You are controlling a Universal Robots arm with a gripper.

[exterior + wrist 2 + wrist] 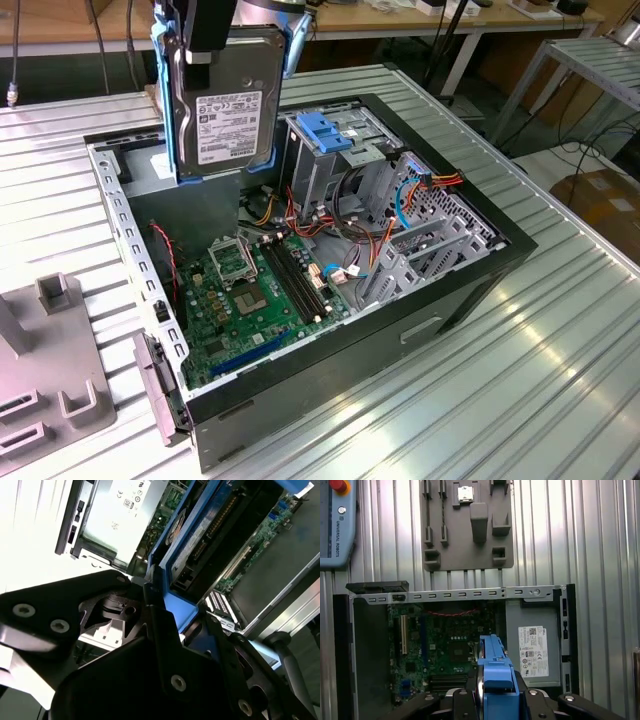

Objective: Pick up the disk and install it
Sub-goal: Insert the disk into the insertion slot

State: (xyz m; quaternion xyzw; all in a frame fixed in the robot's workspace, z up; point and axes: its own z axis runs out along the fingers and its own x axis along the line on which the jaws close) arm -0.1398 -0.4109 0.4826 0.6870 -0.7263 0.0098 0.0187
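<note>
Gripper holds disk above case on ribbed metal table.

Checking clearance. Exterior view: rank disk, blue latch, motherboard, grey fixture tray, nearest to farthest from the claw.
1. disk, clamped in the claw
2. blue latch, atop drive cage
3. motherboard, case floor
4. grey fixture tray, outside the case, the exterior view's left

Matte black angular metal gripper: flat linkage plates, bevelled edges, round silver screw heads sunk in recesses, pivot joints; exterior view: pale grey rounded wrist housing above black finger block
</note>
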